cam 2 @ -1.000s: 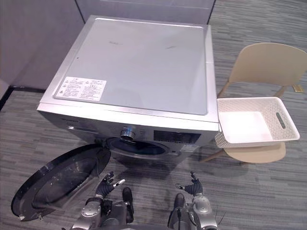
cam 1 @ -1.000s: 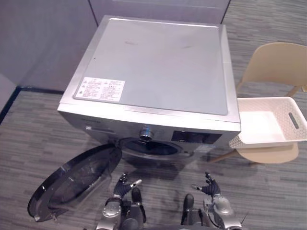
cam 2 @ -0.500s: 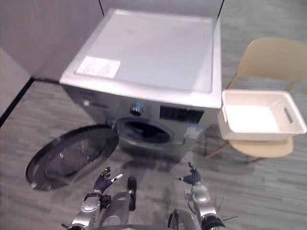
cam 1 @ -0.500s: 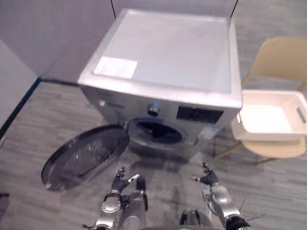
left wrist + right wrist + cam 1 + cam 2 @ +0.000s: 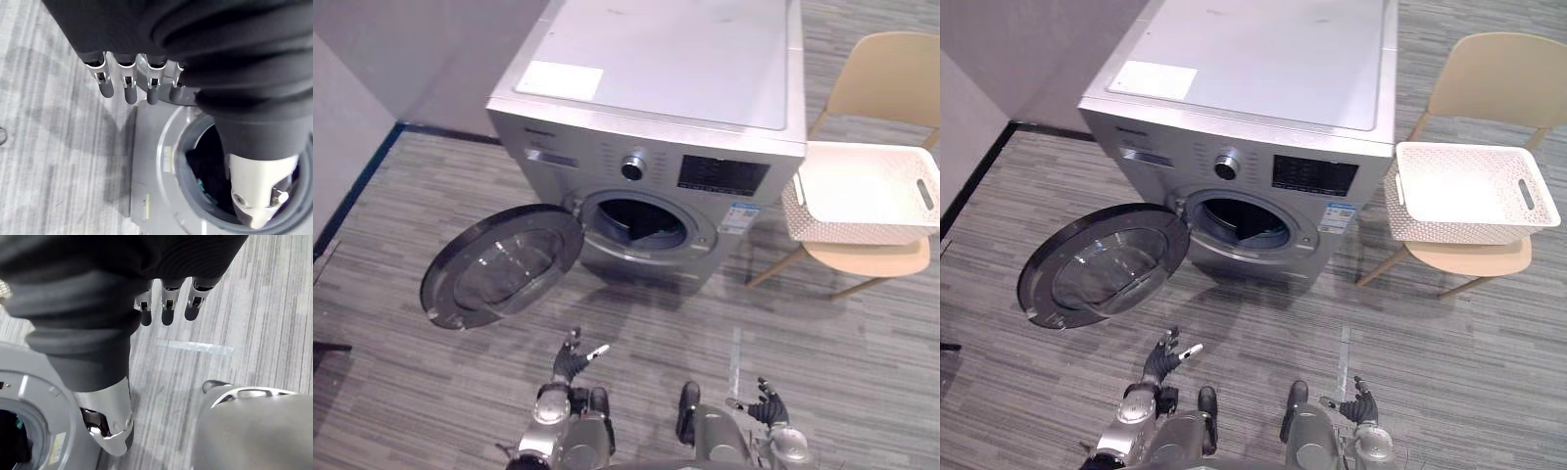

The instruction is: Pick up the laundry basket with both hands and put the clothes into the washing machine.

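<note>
The white lattice laundry basket (image 5: 847,229) sits on a beige chair (image 5: 886,88) to the right of the washing machine (image 5: 666,78); its inside looks bare white. The machine's round door (image 5: 499,269) hangs open to the left. Dark clothes (image 5: 205,166) lie inside the drum (image 5: 641,223). My left hand (image 5: 570,364) is low in front of the machine, open and holding nothing, its fingers (image 5: 129,90) straight. My right hand (image 5: 767,406) is lower and to the right, over the floor, also open with straight fingers (image 5: 167,308). Both hands are well away from the basket.
Grey striped carpet lies between my hands and the machine. A grey partition wall (image 5: 401,59) stands to the left of the machine. A pale strip of tape (image 5: 735,354) marks the floor in front of the machine's right side.
The whole picture has shifted, so the camera has moved; the machine's front and drum show more fully. My right hand sits lower in the view than before.
</note>
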You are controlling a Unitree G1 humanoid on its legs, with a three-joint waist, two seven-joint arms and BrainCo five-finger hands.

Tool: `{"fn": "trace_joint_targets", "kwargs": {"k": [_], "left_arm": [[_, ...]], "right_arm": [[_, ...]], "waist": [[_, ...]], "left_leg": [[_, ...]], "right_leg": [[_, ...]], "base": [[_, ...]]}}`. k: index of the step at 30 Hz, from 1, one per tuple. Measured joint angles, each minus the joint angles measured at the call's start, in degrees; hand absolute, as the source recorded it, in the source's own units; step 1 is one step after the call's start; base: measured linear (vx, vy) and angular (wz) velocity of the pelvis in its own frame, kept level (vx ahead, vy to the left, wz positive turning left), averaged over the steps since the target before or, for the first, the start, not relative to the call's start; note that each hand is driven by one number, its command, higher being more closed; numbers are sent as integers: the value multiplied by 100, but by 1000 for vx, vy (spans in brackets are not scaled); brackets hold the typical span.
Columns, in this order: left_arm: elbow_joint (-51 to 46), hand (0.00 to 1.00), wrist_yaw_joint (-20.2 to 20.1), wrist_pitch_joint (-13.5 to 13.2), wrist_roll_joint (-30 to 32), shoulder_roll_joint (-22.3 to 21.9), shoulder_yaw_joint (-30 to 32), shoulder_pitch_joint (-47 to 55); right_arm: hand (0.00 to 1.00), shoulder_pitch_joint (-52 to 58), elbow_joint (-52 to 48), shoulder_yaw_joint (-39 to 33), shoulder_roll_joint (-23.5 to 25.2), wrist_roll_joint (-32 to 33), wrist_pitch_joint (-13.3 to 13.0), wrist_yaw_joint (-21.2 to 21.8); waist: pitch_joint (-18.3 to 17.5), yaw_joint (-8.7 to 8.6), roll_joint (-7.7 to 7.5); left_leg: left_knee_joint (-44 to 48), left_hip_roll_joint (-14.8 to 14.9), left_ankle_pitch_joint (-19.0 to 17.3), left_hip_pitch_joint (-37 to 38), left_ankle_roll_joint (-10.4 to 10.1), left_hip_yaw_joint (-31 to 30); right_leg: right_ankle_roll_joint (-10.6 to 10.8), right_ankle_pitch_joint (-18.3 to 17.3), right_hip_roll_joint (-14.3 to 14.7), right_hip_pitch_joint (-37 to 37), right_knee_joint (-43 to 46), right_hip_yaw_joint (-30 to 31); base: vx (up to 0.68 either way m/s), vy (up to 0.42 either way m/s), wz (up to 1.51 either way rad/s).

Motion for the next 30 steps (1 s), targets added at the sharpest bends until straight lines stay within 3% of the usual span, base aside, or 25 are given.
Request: {"fn": "trace_joint_targets", "kwargs": {"k": [6, 9, 14, 15, 17, 21, 30], "left_arm": [[-650, 0, 39, -3, 162, 407, -4, -500], [-861, 0, 297, -40, 259, 832, 484, -1129], [-853, 0, 1016, -54, 693, 2106, 1286, -2189], [-732, 0, 1157, 2, 956, 2613, 1379, -2651], [-453, 0, 1241, 49, 1180, 3017, 1377, -3123], [711, 0, 1216, 308, 1273, 3653, 1316, -4240], [1914, 0, 586, 526, 1143, 3887, 1450, -4897]], "right_arm": [[0, 27, 22, -6, -8, -15, 3, 55], [0, 19, 13, -4, -18, -24, -6, 137], [0, 13, 10, -1, -148, -47, -8, 215], [0, -29, 6, 1, -189, -92, -10, 245], [0, -51, 0, 18, -180, -96, -10, 255], [0, -106, -131, 127, -160, -78, -16, 269], [0, -175, -909, 525, -12, 225, -35, 480]], "waist": [[-258, -120, 17], [-272, -202, 5], [-260, -231, -28], [-210, -225, -117], [-148, -214, -226], [83, -206, -549], [531, 147, -625]], "left_leg": [[-375, -267, 119, 244, 151, 84], [-425, -300, 120, 337, 152, 123], [-427, -250, 119, 249, 152, 271], [-360, -225, 119, 99, 152, 311], [-253, -192, 118, -81, 152, 304], [260, -46, 28, -620, 177, 215], [1312, 425, -351, -1604, 68, 118]], "right_leg": [[155, 372, -127, 304, -618, 47], [158, 470, -107, 431, -791, 51], [81, 644, -15, 329, -981, 163], [65, 739, 11, 217, -1058, 245], [21, 801, 37, 99, -1068, 253], [-43, 972, 110, -142, -1122, 235], [-186, 1151, 414, -601, -1124, 186]], "base": [[16, 104, -4], [21, 34, -7], [-12, -15, -19], [-47, -14, -15], [-80, -25, -5], [-112, -27, 5], [-120, -30, -6]]}}
